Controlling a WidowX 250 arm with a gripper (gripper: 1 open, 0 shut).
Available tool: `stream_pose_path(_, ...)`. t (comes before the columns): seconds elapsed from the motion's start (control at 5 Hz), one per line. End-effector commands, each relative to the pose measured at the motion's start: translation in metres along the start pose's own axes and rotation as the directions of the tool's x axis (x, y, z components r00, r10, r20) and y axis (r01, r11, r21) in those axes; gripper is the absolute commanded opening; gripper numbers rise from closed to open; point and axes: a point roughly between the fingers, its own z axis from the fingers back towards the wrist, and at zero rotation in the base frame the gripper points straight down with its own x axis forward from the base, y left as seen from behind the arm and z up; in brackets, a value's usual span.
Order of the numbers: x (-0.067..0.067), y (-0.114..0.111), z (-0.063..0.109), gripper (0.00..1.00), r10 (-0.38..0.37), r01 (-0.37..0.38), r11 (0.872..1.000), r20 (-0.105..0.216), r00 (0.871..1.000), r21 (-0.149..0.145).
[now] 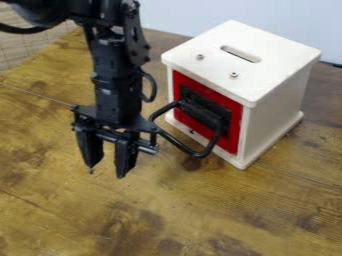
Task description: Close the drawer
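The box [261, 75] on the right is white. Its drawer [221, 112] has a red front with a black middle and a black handle [190, 148]. The robot arm [118, 70] is black. The counter [80, 210] is brown with wavy wood lines.

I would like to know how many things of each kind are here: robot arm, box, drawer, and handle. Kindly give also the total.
Robot arm: 1
White box: 1
Red-fronted drawer: 1
Black loop handle: 1
Total: 4
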Motion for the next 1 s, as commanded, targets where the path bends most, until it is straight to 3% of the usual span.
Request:
stream_pose_path(0.0,-0.006,-0.004,0.016,1.0,0.01,-0.01,1.0,0.047,0.999,-0.001)
stream_pose_path(0.4,-0.026,-0.025,0.018,1.0,0.004,-0.003,1.0,0.041,0.999,-0.005)
stream_pose_path(0.6,-0.031,-0.032,0.023,1.0,-0.012,0.013,1.0,0.062,0.998,-0.01)
stream_pose_path(0.8,-0.03,-0.031,0.027,0.0,-0.019,0.02,1.0,0.089,0.996,-0.003)
